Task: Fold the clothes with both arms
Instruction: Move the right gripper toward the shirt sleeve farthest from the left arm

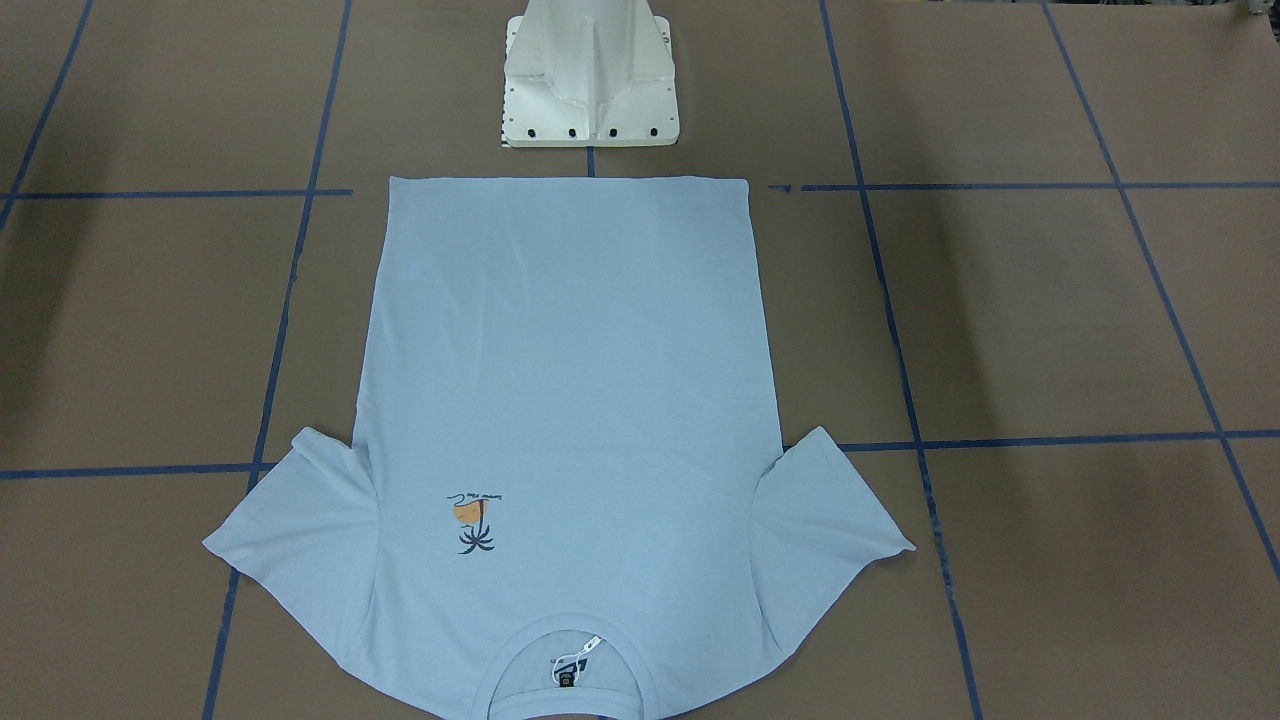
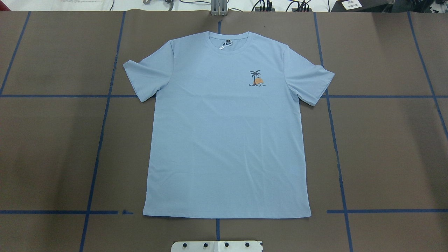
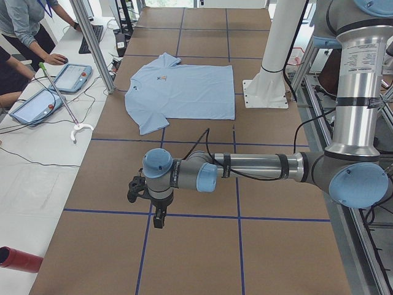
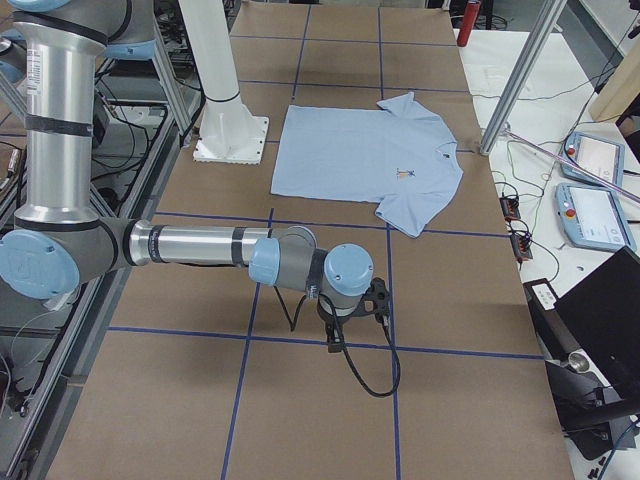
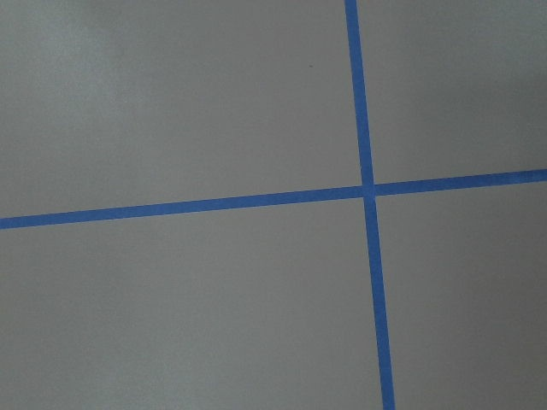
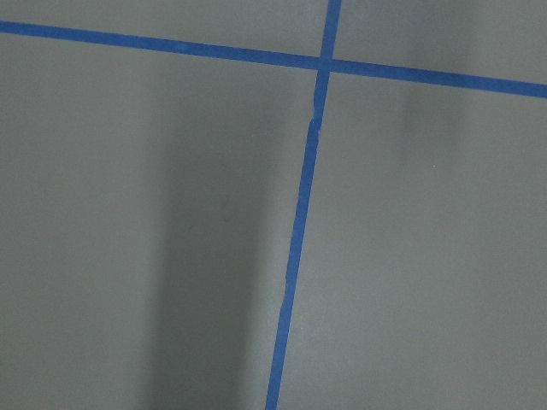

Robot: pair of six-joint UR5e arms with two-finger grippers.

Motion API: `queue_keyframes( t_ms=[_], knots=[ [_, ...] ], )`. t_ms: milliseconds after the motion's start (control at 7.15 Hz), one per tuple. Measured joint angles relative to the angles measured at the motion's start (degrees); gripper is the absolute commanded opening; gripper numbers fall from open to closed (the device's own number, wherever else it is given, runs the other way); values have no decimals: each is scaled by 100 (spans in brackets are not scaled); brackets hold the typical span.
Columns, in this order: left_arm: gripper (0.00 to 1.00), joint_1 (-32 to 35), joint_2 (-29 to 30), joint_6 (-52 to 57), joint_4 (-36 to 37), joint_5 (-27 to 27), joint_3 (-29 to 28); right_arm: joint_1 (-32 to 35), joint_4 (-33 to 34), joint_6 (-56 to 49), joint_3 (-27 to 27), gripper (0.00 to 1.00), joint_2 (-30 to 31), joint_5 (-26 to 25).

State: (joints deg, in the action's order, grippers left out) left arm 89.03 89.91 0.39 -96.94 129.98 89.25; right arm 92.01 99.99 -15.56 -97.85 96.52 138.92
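The pale light-blue T-shirt (image 2: pixel 224 140) lies flat and spread out, print side up, in the middle of the brown table. Its collar points away from the robot's base, and it also shows in the front view (image 1: pixel 570 380). Both sleeves lie out to the sides. My left arm, near in the exterior left view, holds its gripper (image 3: pixel 158 218) well above bare table far from the shirt (image 3: pixel 184 92). My right arm does the same at the other end, its gripper (image 4: pixel 333 343) far from the shirt (image 4: pixel 360 155). I cannot tell whether either gripper is open or shut. Both wrist views show only table and blue tape.
The white pedestal base (image 1: pixel 590 90) stands just behind the shirt's hem. Blue tape lines (image 2: pixel 105 105) grid the table. Operators and two tablets (image 3: pixel 55 92) are at the side bench. A red cylinder (image 3: pixel 18 259) lies on that bench.
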Motion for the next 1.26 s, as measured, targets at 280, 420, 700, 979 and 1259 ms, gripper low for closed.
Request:
queue_keyframes(
  t_ms=[280,420,700,979,1259],
  knots=[
    [100,0,-1,19,-7,-5,7,11,-9,53,-19,100,-46,1],
    [100,-6,34,29,-31,-5,7,9,-26,102,-20,100,-117,12],
    [100,-14,475,15,-94,-1,-15,-39,-103,412,80,100,-624,67],
    [100,-43,999,37,-305,27,-13,-363,-126,759,239,100,-1407,286],
    [100,-216,1029,8,-945,33,-53,-898,-558,1326,748,100,-2193,349]
  ],
)
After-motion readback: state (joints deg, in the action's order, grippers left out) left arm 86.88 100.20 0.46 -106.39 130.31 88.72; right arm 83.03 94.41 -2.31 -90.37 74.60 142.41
